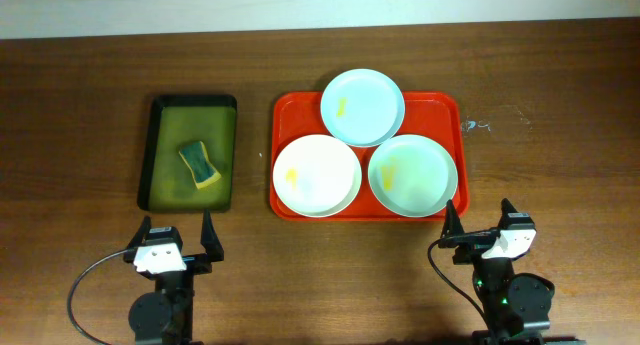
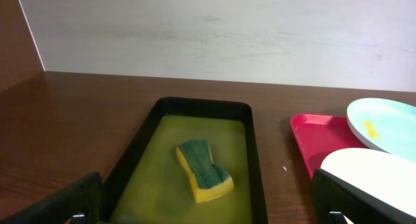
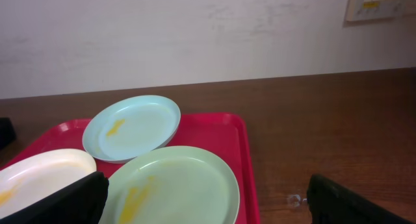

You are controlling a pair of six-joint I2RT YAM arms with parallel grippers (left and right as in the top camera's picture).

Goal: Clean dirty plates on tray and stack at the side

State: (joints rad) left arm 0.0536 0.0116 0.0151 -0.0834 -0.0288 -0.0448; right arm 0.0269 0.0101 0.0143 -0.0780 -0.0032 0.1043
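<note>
The red tray (image 1: 440,110) holds three plates. The pale blue plate (image 1: 363,107) lies at the back, resting on the tray's back rim. The white plate (image 1: 316,175) is front left and the pale green plate (image 1: 412,174) front right. All three carry yellow smears. In the right wrist view the green plate (image 3: 175,185), blue plate (image 3: 133,128) and white plate (image 3: 36,172) show on the tray (image 3: 214,130). My left gripper (image 1: 178,240) is open and empty near the table's front, below the olive tray. My right gripper (image 1: 480,220) is open and empty, just in front of the red tray's right corner.
A dark olive-green tray (image 1: 160,115) stands left of the red tray, holding a yellow sponge with a green top (image 1: 199,163), also seen in the left wrist view (image 2: 204,170). A small pale fleck (image 1: 476,126) lies on the wood right of the red tray.
</note>
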